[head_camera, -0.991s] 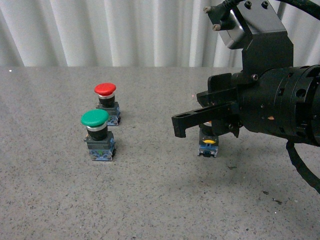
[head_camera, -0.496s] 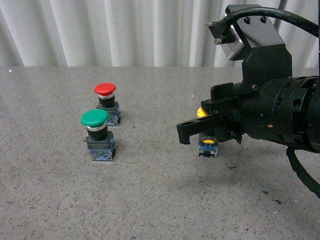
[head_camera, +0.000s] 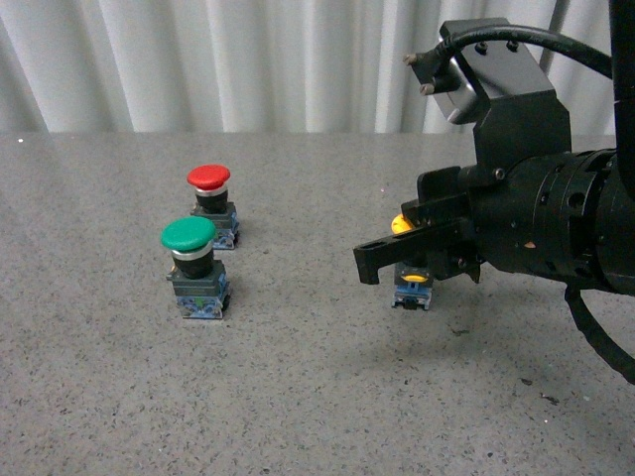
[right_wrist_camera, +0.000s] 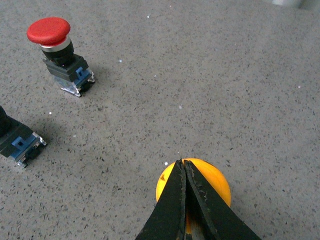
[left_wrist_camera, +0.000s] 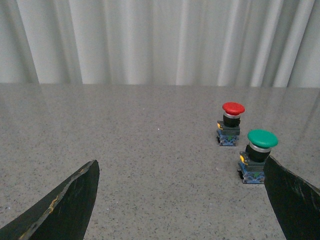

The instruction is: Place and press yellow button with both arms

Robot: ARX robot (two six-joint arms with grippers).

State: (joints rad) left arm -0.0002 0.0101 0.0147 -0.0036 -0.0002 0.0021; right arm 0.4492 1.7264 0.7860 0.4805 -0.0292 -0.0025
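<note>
Grey speckled desk (head_camera: 298,407), matte and stone-like, reaching back to a pale white curtain (head_camera: 248,59) hung in soft vertical pleats. Lit evenly and gently, with only faint shadows on the surface. Scattered with a few dark specks (head_camera: 547,400) toward the near right.

Counter (head_camera: 298,397): open lane down the middle, between the green button (head_camera: 190,263) and the yellow button (head_camera: 411,283). The near strip in front of all three buttons is also bare.

Obstacles on the left half: green button and red button (head_camera: 209,188), near each other, with only a narrow gap between.

Yellow button is boxed in from above and from the right by the right claw (head_camera: 367,266) and its bulky arm; its near side is open.

Left claw (left_wrist_camera: 180,162), fingers wide apart, has bare counter between them — green button close to one finger.

Curtain (head_camera: 248,59) closes the far edge.
</note>
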